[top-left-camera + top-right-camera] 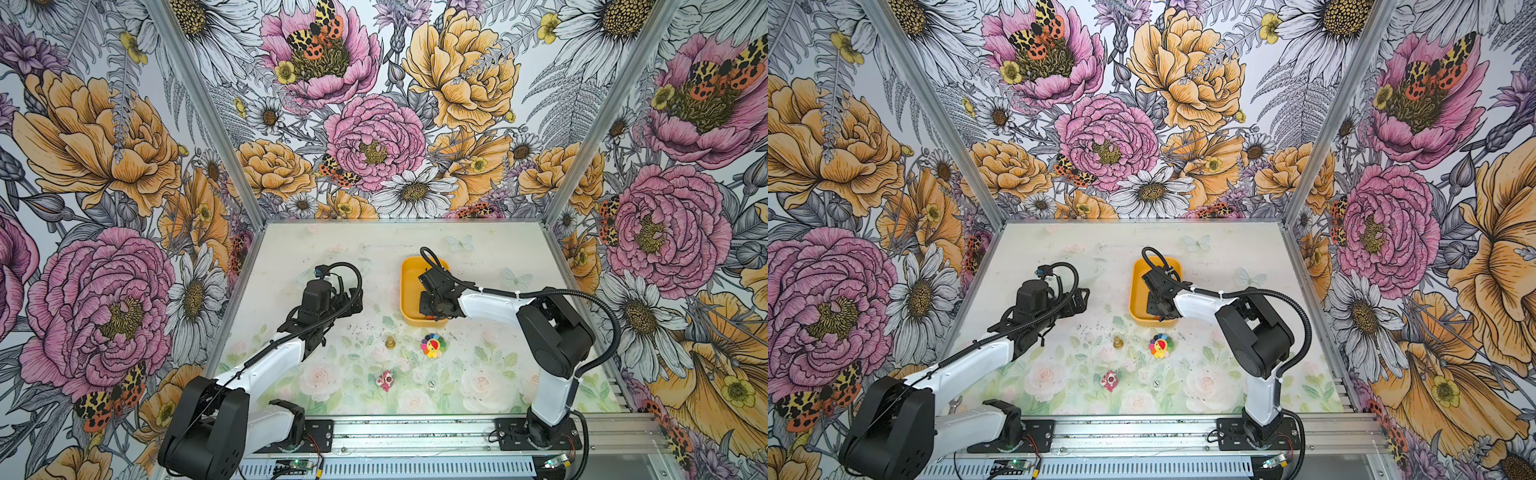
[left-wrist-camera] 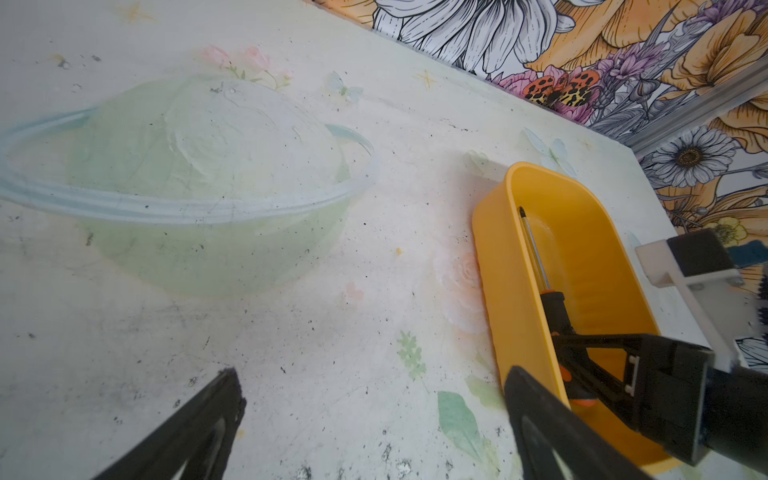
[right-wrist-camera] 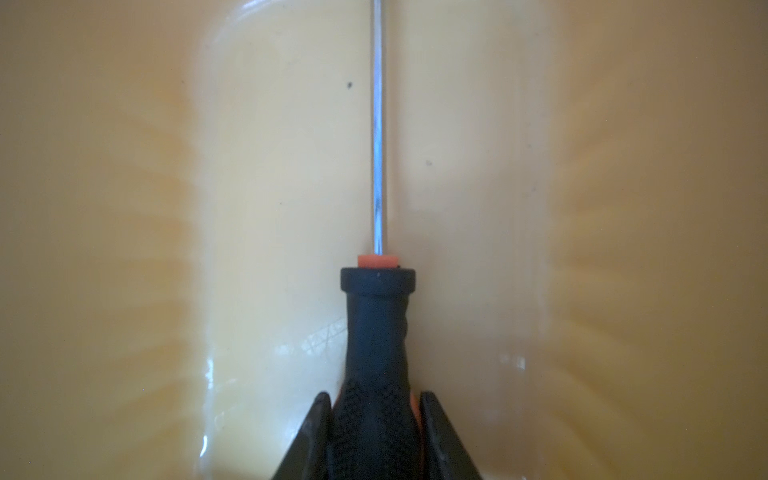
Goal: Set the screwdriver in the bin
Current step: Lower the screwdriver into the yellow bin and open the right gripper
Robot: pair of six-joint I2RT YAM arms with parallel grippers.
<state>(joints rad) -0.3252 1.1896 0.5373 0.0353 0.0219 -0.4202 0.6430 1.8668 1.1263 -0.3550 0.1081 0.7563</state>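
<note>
Nearest the camera, in both top views, a metal rail is seen along the front edge, w/ both arm bases bolted onto it. Past it the table is spread out, printed w/ pale flowers.

At the left, the L arm is stretched out over the table. The L gripper is held above bare table, and its fingers are spread wide apart. It is kept well apart from the bin.

In the middle, near the front, a small red & white toy is laid. Further back a little gold cone is stood up. Just to its right a rainbow flower toy is laid flat. Both are near the bin's front wall but not touching it.

Right of the middle the bin is set down, yellow-orange, w/ its long side running front to back. The screwdriver is found inside it, laid flat on the floor along the long way. Its tip is pointed at the far end.

The R arm is reached in from the right, and the R gripper is dipped into the bin's near end. The black handle is placed right btw. the two fingers, one at each side, toward the orange back end. The thin shaft is stuck out ahead of the fingertips. The fingers are seen tight by the handle, w/ hardly any gap. Whether the handle is squeezed or the fingers are only sat beside it can't be told.
</note>
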